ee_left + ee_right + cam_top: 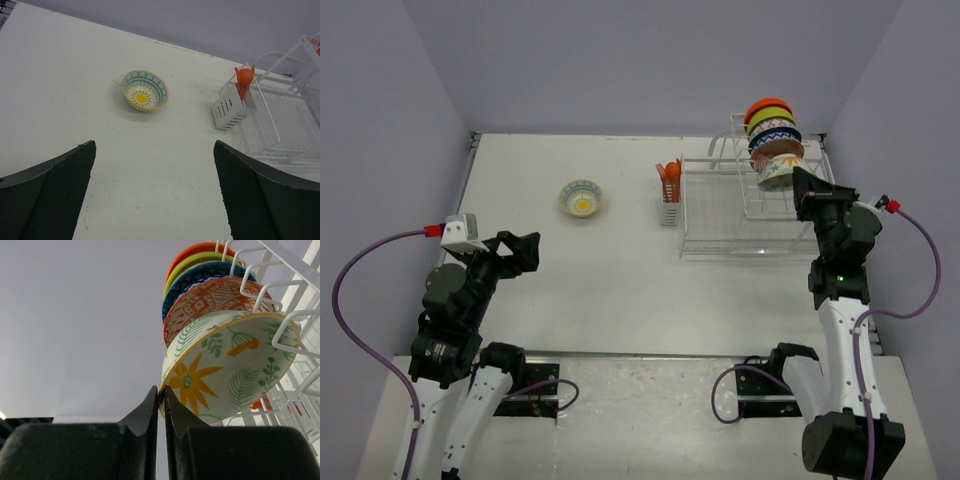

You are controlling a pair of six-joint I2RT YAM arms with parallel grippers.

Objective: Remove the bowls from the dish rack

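Note:
Several bowls stand on edge in the tall slotted part of the white dish rack (740,215): orange (197,251), yellow-green (192,262), blue patterned (200,276), red-brown patterned (210,302), and nearest a yellow-rimmed pale bowl (235,370) with leaf and flower prints. My right gripper (161,395) is shut on that pale bowl's lower rim; in the top view it (805,190) is at the stack's near end. A teal-and-yellow patterned bowl (582,198) sits upright on the table, also in the left wrist view (144,90). My left gripper (154,150) is open and empty, well short of it.
A white slotted utensil holder (669,195) with orange utensils hangs on the rack's left end, also in the left wrist view (234,105). The rack's low tray (280,115) has nothing in it. Rack wires (300,315) run close to the right of the gripped bowl.

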